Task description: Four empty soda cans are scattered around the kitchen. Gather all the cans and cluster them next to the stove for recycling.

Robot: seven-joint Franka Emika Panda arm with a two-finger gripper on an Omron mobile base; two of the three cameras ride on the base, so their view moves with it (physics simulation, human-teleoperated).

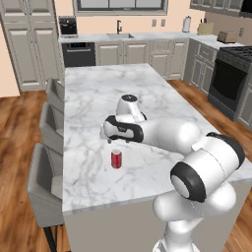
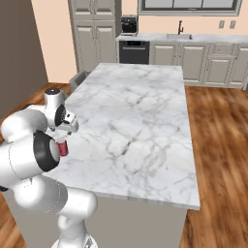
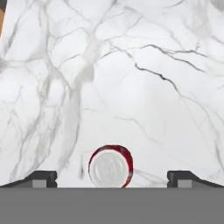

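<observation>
A red soda can [image 1: 116, 159] with a silvery top stands upright on the marble island [image 1: 103, 98], near its front left corner. My gripper [image 1: 111, 140] hangs just above the can, pointing down, its jaws open with nothing between them. In the hand view the red can [image 3: 111, 166] sits low in the picture between the two dark fingertips [image 3: 43, 178], and my gripper [image 3: 112, 178] is apart from it. From the right base view the can [image 2: 63, 147] is partly hidden by my arm, under the gripper [image 2: 68, 131]. The black stove [image 1: 230, 78] stands at the far right.
Three grey stools [image 1: 47, 182] line the island's left side. Along the back wall are a black dishwasher [image 1: 78, 53], a sink [image 1: 119, 35] and a coffee machine [image 1: 68, 25]. Wood floor [image 1: 197, 96] runs between island and stove.
</observation>
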